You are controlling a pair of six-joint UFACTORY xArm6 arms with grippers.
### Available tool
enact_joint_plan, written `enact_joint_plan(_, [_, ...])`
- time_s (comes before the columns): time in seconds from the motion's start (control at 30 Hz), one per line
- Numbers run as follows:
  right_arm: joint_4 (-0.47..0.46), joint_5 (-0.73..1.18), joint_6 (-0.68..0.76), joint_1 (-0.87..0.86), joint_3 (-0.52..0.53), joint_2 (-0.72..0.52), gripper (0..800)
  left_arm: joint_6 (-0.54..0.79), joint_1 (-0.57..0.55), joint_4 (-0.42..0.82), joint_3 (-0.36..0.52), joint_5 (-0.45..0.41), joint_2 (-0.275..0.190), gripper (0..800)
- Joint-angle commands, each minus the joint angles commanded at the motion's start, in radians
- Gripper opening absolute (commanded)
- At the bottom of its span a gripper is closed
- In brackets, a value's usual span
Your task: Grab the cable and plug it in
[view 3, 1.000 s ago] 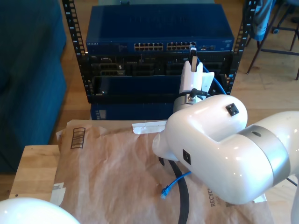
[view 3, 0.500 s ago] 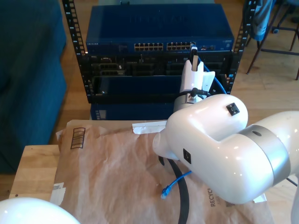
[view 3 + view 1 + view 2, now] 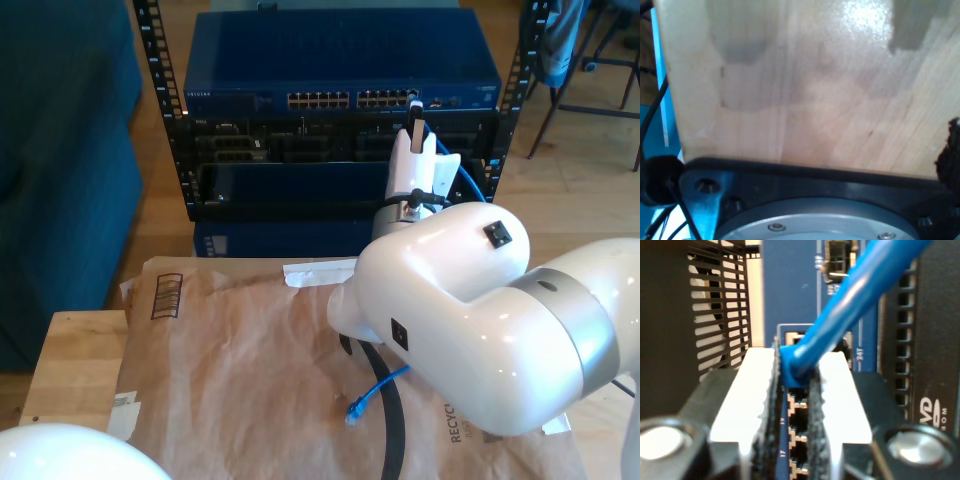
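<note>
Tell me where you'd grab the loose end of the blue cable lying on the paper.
On the boot just behind the loose plug, from above, with the pincer closing across the cable. It lies flat on the brown paper, beside a thick black printed line.

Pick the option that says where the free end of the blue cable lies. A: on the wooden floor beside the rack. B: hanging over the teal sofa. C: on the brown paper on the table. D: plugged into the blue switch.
C: the cable's loose plug rests on the brown paper, while my second gripper pinches the other end at the switch.
</note>
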Motion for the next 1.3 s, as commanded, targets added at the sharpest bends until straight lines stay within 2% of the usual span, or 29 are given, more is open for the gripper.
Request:
enact_joint_plan(0.53, [0.000, 0.000, 0.000, -0.005, -0.017, 0.008, 0, 0.000, 0.000, 0.000, 0.000, 0.000, 0.000, 800])
enact_joint_plan(0.87, [0.000, -0.014, 0.003, -0.005, 0.000, 0.003, 0, 0.000, 0.000, 0.000, 0.000, 0.000, 0.000, 800])
enact_joint_plan(1.1, [0.000, -0.040, 0.005, 0.000, 0.054, -0.023, 0, 0.000, 0.000, 0.000, 0.000, 0.000, 0.000, 800])
enact_joint_plan(1.3, [0.000, -0.037, 0.005, -0.003, 0.038, -0.023, 0, 0.000, 0.000, 0.000, 0.000, 0.000, 0.000, 800])
